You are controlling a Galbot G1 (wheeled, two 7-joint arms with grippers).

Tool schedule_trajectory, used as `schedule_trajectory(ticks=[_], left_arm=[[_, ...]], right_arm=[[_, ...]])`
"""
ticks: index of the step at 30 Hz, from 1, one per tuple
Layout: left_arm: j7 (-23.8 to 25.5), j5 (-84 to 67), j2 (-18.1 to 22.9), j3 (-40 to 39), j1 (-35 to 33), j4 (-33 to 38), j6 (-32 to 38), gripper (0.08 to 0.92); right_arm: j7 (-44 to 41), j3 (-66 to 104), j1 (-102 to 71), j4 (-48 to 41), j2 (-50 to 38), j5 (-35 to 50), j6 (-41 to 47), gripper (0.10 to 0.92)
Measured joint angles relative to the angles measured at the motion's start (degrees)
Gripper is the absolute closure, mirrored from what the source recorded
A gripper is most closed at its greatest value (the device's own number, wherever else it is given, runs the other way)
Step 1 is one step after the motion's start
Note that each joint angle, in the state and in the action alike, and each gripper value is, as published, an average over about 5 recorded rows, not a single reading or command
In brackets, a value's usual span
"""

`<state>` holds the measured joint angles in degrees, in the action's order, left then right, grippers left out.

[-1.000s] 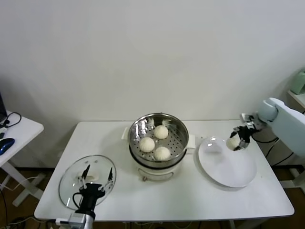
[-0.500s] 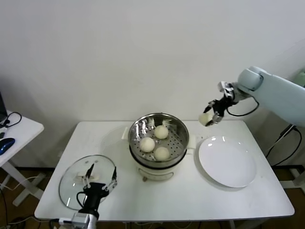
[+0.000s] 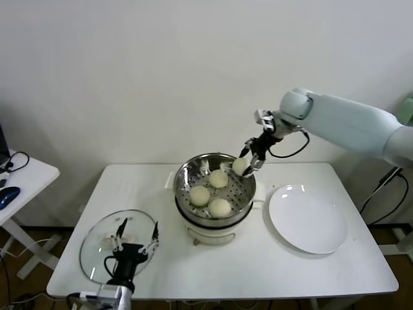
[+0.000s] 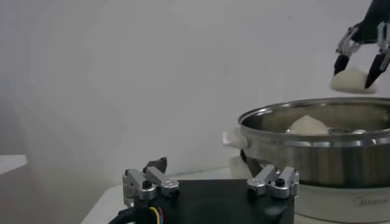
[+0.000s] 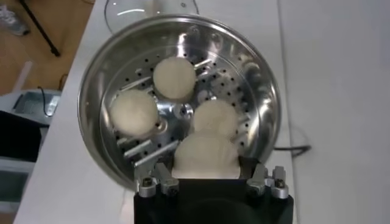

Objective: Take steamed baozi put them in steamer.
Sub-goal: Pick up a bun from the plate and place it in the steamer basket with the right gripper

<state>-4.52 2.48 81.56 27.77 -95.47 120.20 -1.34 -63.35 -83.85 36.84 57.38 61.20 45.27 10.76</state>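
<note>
The steamer (image 3: 193,169), a shiny steel basket with a perforated bottom on a cream pot base, stands mid-table and holds three baozi (image 3: 219,179) (image 3: 199,195) (image 3: 220,207). My right gripper (image 3: 243,165) is shut on a fourth baozi (image 3: 240,166) and holds it just above the steamer's far right rim. In the right wrist view that baozi (image 5: 205,155) sits between the fingers over the basket (image 5: 109,73). The left wrist view shows the steamer (image 4: 317,152) and the held baozi (image 4: 352,80). My left gripper (image 3: 134,239) is open, parked over the glass lid.
A round glass lid (image 3: 97,248) lies at the table's front left. A flat white plate (image 3: 308,223) lies right of the steamer, with nothing on it. A side table (image 3: 19,177) with a mouse stands at far left.
My right gripper carried the baozi up off the plate and leftward, from over the plate's far edge to above the steamer's rim. The left arm barely moved.
</note>
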Motion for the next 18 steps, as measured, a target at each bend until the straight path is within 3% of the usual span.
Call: schedule_trajectory(ticks=[18], left_arm=[[0.3, -0.8, -1.1, 0.3, 0.1, -0.2, 0.2, 0.177]], right_arm=[[0.9, -3.7, -4.0, -2.9, 5.7, -0.2, 0.2, 0.309]])
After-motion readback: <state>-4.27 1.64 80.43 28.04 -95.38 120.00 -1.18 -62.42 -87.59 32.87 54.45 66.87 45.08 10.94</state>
